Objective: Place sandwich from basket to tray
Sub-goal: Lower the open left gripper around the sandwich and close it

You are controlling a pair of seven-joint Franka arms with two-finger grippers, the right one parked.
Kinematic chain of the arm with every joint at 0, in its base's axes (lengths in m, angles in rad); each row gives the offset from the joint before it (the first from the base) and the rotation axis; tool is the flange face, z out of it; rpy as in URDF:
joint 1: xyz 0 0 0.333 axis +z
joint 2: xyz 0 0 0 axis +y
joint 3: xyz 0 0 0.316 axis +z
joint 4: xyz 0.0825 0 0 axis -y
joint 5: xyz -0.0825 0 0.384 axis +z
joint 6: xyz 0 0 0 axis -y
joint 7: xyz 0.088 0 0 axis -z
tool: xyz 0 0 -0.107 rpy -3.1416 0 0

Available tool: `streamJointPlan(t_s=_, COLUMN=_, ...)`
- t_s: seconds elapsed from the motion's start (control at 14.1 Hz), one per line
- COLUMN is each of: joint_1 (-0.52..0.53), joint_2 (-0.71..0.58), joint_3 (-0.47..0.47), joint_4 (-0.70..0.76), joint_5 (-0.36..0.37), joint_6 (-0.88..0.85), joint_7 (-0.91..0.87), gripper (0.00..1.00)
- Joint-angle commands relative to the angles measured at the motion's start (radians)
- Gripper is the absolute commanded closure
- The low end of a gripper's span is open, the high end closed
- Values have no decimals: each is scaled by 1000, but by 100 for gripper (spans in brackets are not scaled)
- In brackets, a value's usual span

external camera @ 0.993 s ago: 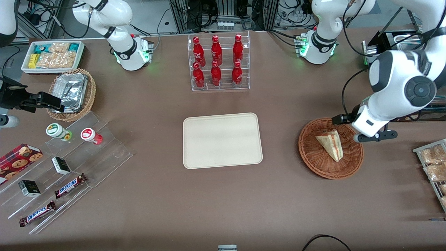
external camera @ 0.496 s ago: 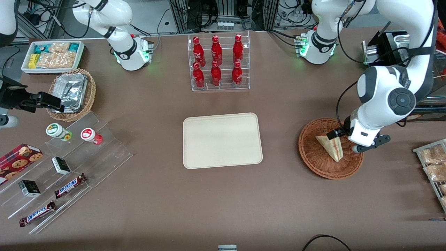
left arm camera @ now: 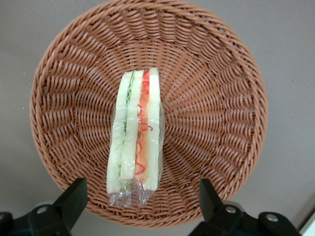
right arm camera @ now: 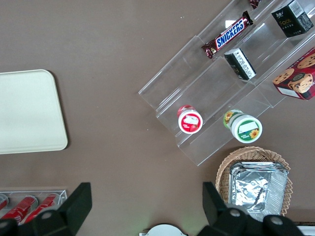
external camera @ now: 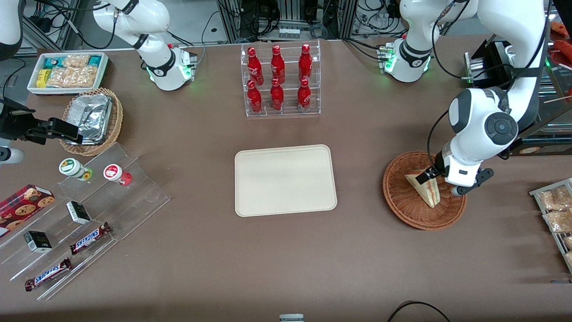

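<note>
The sandwich (external camera: 425, 190), a plastic-wrapped wedge with a red and green filling stripe, lies in the reddish-brown wicker basket (external camera: 402, 208) toward the working arm's end of the table. My left gripper (external camera: 440, 182) hangs just above the basket, over the sandwich's wide end. In the left wrist view the sandwich (left arm camera: 137, 142) lies in the middle of the basket (left arm camera: 221, 123), and the gripper (left arm camera: 140, 201) is open, its fingertips (left arm camera: 74, 194) wide apart on either side of the sandwich's end, not touching it. The cream tray (external camera: 286, 179) lies bare at the table's middle.
A clear rack of red bottles (external camera: 279, 80) stands farther from the front camera than the tray. A wire rack of packaged snacks (external camera: 556, 210) sits beside the basket at the table's edge. Toward the parked arm's end are a tiered acrylic stand (external camera: 85, 210), a foil basket (external camera: 91, 118) and a white snack bin (external camera: 69, 71).
The left arm has lowered, bringing the gripper closer to the sandwich. The sandwich and basket have not moved.
</note>
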Motion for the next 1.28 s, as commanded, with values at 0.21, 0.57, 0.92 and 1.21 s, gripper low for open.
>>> streamJointPlan(t_s=0.21, joint_1=-4, joint_2=63, joint_3=1, joint_4=-6, joint_5=10, joint_6=65, joint_7=-30, gripper=0)
streamJointPlan(t_s=0.57, joint_1=-2, joint_2=107, joint_3=2, joint_4=-9, joint_5=19, joint_6=96, joint_7=-28, gripper=0)
streamJointPlan(t_s=0.92, joint_1=-2, joint_2=105, joint_3=7, joint_4=-24, joint_5=57, joint_6=95, joint_7=-24, gripper=54)
streamJointPlan(t_s=1.21, joint_1=-1, joint_2=71, joint_3=7, joint_4=-26, joint_5=91, joint_6=58, joint_7=-16, gripper=100)
